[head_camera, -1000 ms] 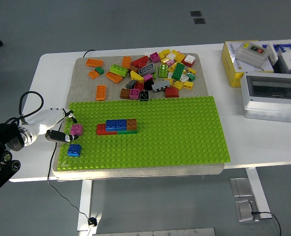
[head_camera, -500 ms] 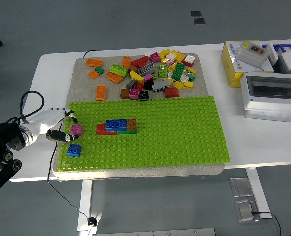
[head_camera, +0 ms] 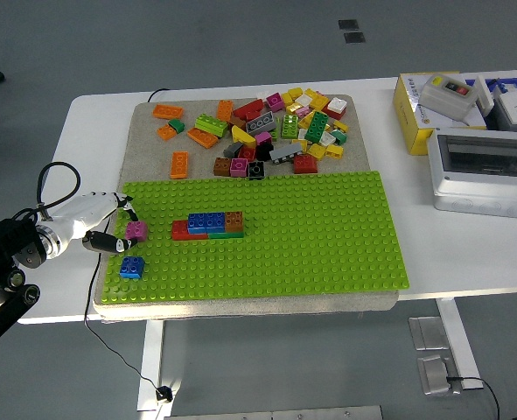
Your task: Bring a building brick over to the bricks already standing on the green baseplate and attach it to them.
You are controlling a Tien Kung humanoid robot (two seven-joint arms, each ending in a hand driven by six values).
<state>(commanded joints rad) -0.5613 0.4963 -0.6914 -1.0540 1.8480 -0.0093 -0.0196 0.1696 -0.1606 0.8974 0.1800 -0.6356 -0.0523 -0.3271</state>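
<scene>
The green baseplate [head_camera: 328, 236] lies on a grey mat at the table's front. On it stands a short row of joined bricks [head_camera: 209, 225]: red, blue, green and brown. A single blue brick [head_camera: 132, 267] sits near the plate's left front corner. My left hand [head_camera: 125, 227] comes in from the left edge. Its thumb and fingers close around a pink brick [head_camera: 137, 230] at the plate's left edge, left of the joined row. The brick looks level and low on the plate. My right hand is out of view.
A heap of loose bricks [head_camera: 275, 131] covers the mat behind the plate, with orange bricks [head_camera: 178, 163] at its left. At the right stand a yellow box [head_camera: 420, 109] and a grey-white case [head_camera: 484, 171]. A black cable [head_camera: 52, 171] loops by my left wrist.
Almost nothing has changed. My left hand shifts only a few pixels and the pink brick stays where it was.
</scene>
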